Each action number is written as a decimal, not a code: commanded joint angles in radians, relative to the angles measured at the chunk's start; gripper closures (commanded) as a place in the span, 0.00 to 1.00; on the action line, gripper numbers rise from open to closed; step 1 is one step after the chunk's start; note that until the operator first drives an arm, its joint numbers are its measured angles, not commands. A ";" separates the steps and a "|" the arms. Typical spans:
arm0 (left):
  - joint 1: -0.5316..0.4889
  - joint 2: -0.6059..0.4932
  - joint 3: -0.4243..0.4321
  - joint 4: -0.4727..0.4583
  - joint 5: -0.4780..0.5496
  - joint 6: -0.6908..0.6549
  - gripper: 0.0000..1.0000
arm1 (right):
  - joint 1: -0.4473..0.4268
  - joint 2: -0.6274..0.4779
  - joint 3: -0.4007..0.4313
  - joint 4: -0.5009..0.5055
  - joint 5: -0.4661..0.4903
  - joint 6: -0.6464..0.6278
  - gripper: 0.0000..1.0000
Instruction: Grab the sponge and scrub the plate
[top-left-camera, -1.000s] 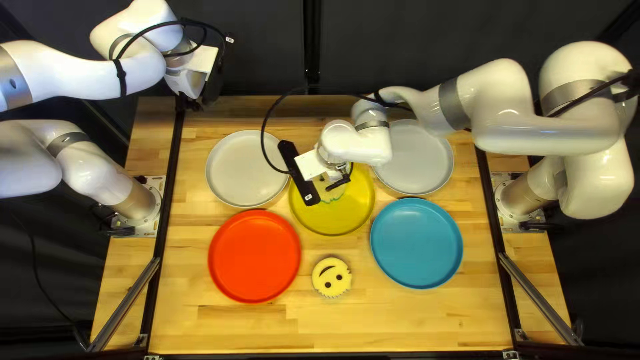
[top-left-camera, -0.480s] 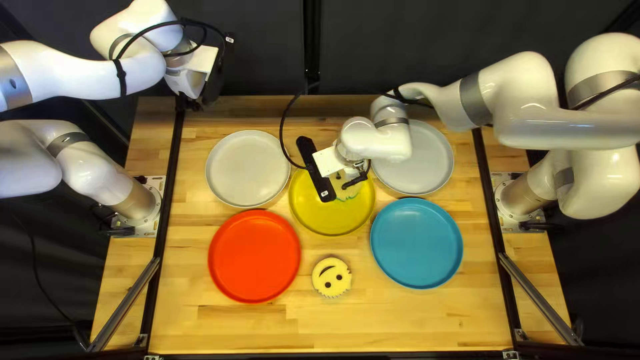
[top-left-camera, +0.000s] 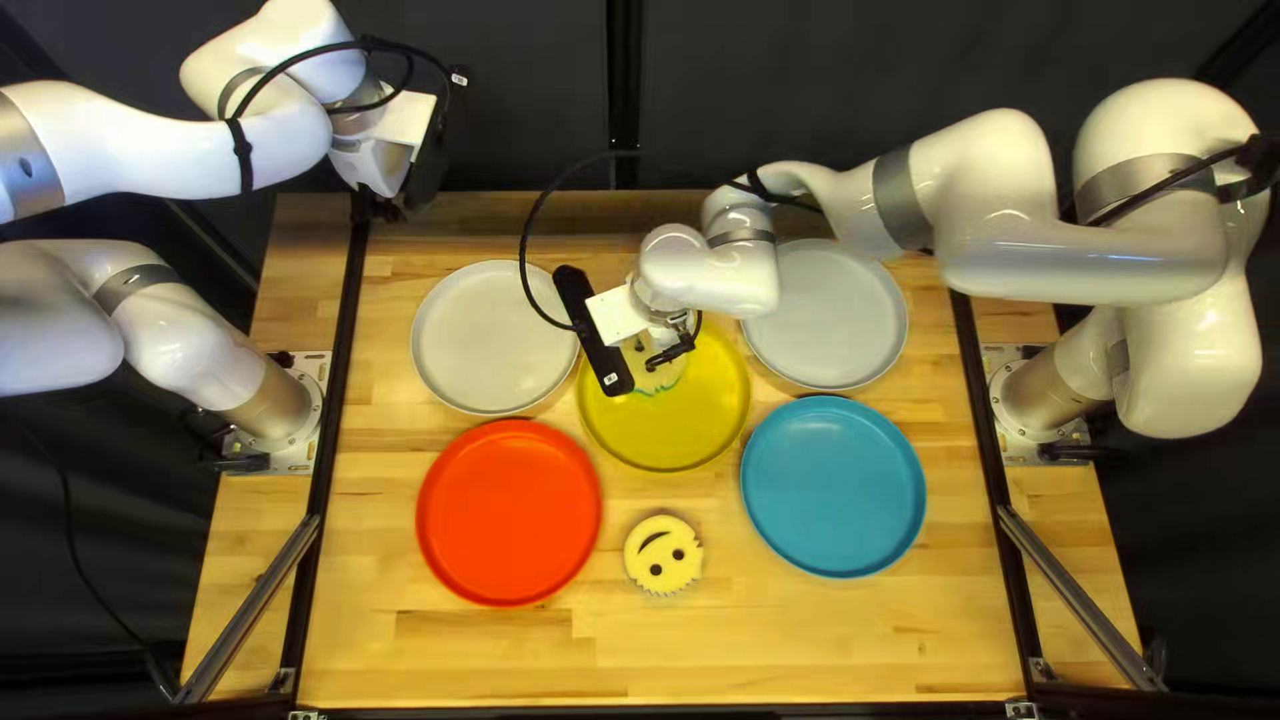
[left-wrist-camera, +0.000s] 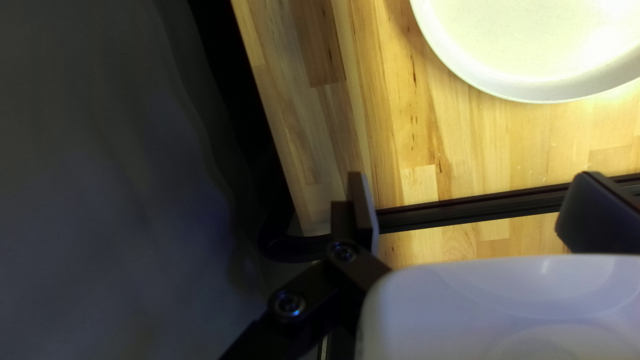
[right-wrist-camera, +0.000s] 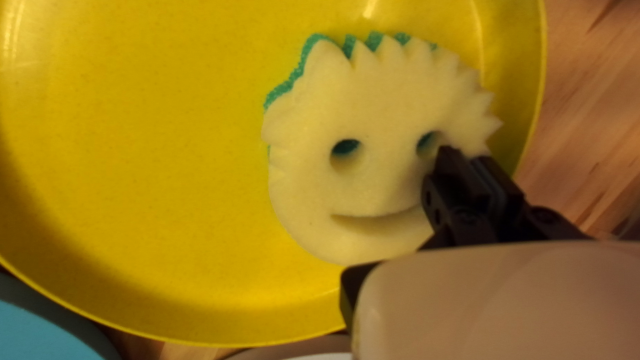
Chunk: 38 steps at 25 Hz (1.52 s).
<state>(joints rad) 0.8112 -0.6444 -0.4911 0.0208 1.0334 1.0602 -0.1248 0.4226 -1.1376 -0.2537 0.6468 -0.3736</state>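
Sponge (right-wrist-camera: 380,187): on yellow plate (top-left-camera: 680,434), centre of frame. Right gripper (top-left-camera: 654,363): clenched, fingertips together against sponge. Second sponge (top-left-camera: 663,555): lower centre, between red plate (top-left-camera: 508,512) and blue plate (top-left-camera: 834,487). Left gripper (top-left-camera: 387,210): upper left, released, fingers wide apart.

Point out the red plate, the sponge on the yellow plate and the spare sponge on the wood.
Red plate (top-left-camera: 510,512): top left view, bare middle.
First sponge (right-wrist-camera: 383,93): right wrist view, between eyes and spiky hair.
Spare sponge (top-left-camera: 663,558): top left view, between eyes and mouth.
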 commanded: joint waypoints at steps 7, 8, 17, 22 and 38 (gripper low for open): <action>0.000 0.000 0.000 0.000 0.000 0.000 0.00 | 0.001 -0.123 0.158 -0.012 0.002 0.039 1.00; 0.000 0.000 0.000 0.000 0.000 0.000 0.00 | 0.000 -0.127 0.160 -0.013 0.005 0.041 1.00; 0.000 0.000 0.000 0.000 0.000 0.000 0.00 | 0.003 -0.004 -0.013 -0.002 0.032 0.016 1.00; 0.000 0.000 0.000 0.000 0.000 0.000 0.00 | 0.010 0.066 -0.128 0.003 0.063 -0.011 1.00; 0.000 0.000 0.000 0.000 0.000 0.000 0.00 | 0.038 -0.140 0.176 -0.039 0.009 0.085 1.00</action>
<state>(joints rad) 0.8112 -0.6444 -0.4911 0.0208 1.0334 1.0602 -0.1025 0.3095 -0.9873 -0.2818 0.6474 -0.3166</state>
